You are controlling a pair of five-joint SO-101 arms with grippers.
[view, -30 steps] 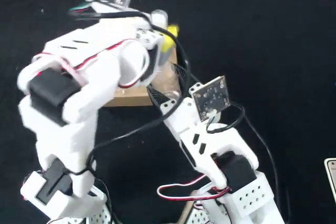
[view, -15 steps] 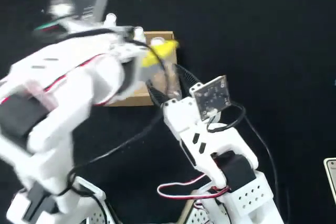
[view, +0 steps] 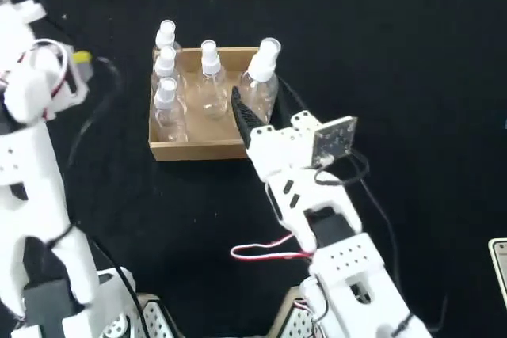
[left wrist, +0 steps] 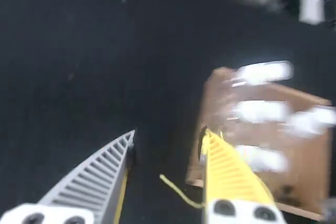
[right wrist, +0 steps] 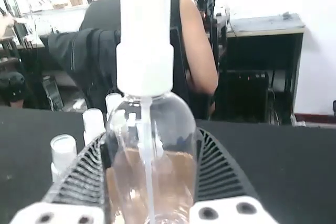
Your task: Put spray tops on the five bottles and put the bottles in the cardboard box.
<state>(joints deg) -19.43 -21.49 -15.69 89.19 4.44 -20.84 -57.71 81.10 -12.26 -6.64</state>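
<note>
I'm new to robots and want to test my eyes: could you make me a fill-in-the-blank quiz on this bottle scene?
The cardboard box holds ___ bottles that no pincer touches. The right pincer is shut on a clear bottle with a ___ spray top. The left pincer is ___ and holds nothing.
Missing words: four; white; open.

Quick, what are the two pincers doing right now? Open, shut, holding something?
Left pincer: open, holding nothing.
Right pincer: closed on a spray-topped bottle.
</note>
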